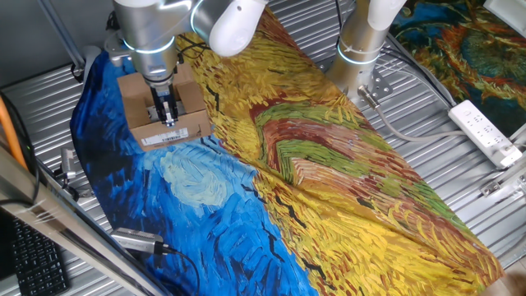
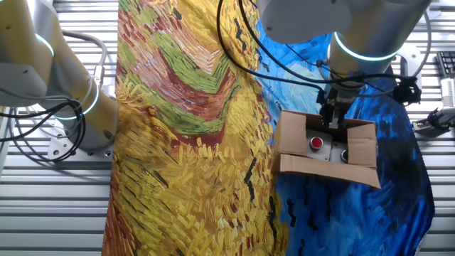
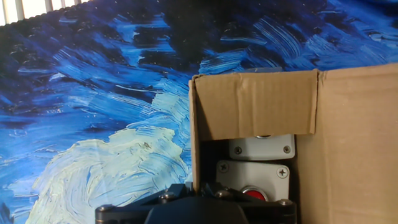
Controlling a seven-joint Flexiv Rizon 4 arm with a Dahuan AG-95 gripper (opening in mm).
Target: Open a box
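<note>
A painted cloth (image 1: 345, 205) covers the table, on its blue part sits the box (image 2: 327, 151) with flaps spread open, showing a red button (image 2: 316, 143) inside, and the gripper (image 1: 167, 113) hangs over its edge, fingers near together though whether closed I cannot tell.

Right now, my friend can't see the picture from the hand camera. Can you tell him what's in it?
A brown cardboard box fills the right side, one flap folded over its open top, and inside are grey switch cases, one with a red button. It sits on a cloth painted with blue and pale swirls. The dark claw base shows at the bottom edge.
</note>
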